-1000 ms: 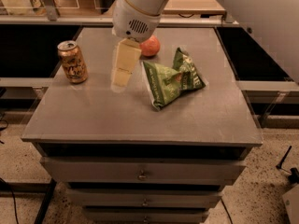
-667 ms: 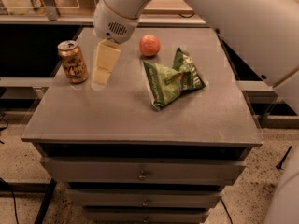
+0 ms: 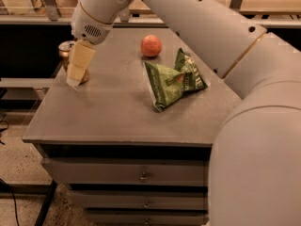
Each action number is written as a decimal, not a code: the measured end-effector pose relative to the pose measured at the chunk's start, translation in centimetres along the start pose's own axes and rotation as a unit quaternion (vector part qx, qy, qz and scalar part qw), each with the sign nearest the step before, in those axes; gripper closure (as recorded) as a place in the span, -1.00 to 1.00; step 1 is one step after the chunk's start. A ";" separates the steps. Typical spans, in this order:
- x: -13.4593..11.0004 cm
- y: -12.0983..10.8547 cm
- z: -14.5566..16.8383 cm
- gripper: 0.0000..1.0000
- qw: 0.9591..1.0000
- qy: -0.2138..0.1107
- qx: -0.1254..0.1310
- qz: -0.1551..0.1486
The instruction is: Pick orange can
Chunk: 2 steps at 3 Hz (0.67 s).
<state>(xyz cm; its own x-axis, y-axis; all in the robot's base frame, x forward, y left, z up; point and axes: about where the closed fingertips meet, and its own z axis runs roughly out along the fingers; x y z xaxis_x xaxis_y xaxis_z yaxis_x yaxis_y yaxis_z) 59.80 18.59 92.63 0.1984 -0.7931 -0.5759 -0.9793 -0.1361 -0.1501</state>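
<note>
The hand (image 3: 75, 77) has swung left across the grey worktop (image 3: 117, 114), now masking the small orange-gold metal can (image 3: 65, 50); its grip can't be told, but a grasp looks near.

Your arm is smooth, white and rounded, with thin gold rings at the joints and small dark holes. Its cream gripper (image 3: 74, 80) is just in front of the orange can (image 3: 65, 51).
</note>
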 end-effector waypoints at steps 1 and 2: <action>-1.2 -2.0 2.1 -1.00 0.999 -0.036 -0.005 -0.015; -2.1 -4.1 4.1 -1.00 0.998 -0.054 -0.005 -0.042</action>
<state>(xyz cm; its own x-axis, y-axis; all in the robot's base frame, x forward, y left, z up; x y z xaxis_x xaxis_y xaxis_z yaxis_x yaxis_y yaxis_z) 63.60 23.22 91.16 0.2820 -0.7099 -0.6454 -0.9594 -0.2049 -0.1939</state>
